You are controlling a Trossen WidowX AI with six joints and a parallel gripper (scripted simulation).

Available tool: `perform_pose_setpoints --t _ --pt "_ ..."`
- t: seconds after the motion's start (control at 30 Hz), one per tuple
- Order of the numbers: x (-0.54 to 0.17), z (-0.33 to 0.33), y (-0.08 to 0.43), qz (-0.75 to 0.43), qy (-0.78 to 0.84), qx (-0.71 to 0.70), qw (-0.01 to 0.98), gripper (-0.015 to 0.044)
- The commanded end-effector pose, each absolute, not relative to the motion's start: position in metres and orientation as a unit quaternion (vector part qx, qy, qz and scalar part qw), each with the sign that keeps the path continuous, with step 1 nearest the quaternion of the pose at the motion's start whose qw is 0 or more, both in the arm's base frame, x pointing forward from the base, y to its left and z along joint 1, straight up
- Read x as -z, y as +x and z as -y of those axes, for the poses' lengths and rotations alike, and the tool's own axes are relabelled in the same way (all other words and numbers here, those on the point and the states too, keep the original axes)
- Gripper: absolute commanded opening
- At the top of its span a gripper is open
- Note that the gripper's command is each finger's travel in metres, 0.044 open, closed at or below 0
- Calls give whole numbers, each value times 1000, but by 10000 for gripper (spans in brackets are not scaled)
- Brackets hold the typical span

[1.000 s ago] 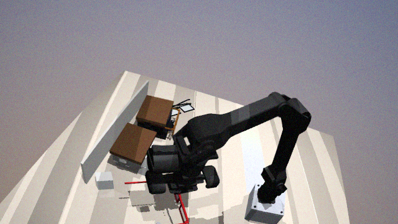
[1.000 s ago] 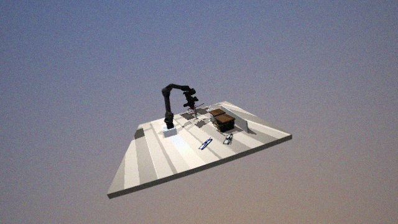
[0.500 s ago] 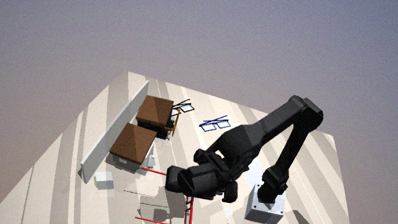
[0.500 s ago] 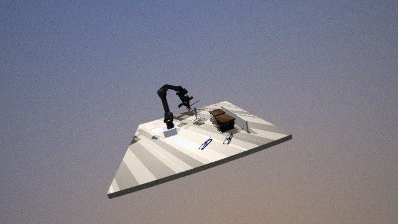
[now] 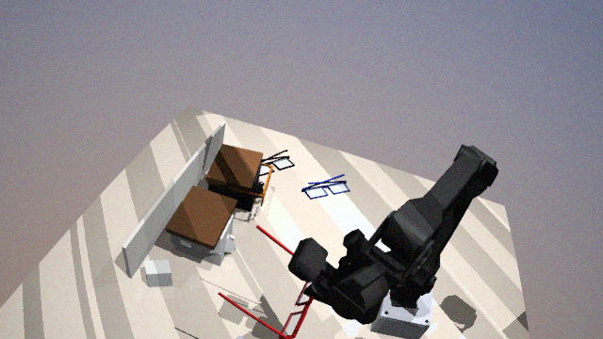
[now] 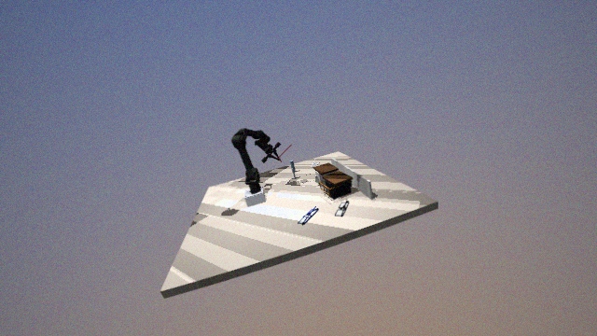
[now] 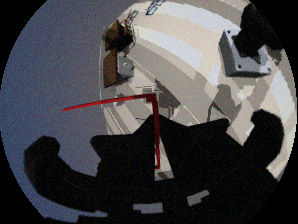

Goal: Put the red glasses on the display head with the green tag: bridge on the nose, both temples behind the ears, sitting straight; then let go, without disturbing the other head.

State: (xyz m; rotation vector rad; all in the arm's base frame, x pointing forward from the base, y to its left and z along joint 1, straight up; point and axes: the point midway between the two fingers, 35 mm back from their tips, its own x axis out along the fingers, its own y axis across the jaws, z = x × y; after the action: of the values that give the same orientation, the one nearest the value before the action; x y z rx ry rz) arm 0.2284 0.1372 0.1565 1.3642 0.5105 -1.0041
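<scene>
You have four pairs of glasses (image 5: 328, 186) (image 6: 308, 216) (image 7: 155, 6), two display heads (image 5: 203, 217) (image 6: 326, 168) (image 7: 126, 67), one long upright panel (image 5: 165, 207) (image 6: 367, 187) and one robot arm (image 5: 415, 221) (image 6: 245, 161) (image 7: 257, 35) before you.

Display heads (image 5: 203, 217) (image 6: 326, 169): I can read no text or number on either
Glasses on the surface (image 5: 326, 187) (image 6: 308, 216): no brand I can make out
Arm base (image 5: 400, 322) (image 6: 255, 198) (image 7: 231, 60): no lettering legible to me from here
</scene>
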Motion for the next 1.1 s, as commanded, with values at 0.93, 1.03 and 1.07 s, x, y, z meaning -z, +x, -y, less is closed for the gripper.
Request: perform_pose_setpoints --t 0.93,1.03,1.07 --pt "-169 -139 207 -146 690 399 586 0" --pt "-168 -137 208 -146 688 402 587 0" --pt "-167 -136 209 -147 685 404 588 0"
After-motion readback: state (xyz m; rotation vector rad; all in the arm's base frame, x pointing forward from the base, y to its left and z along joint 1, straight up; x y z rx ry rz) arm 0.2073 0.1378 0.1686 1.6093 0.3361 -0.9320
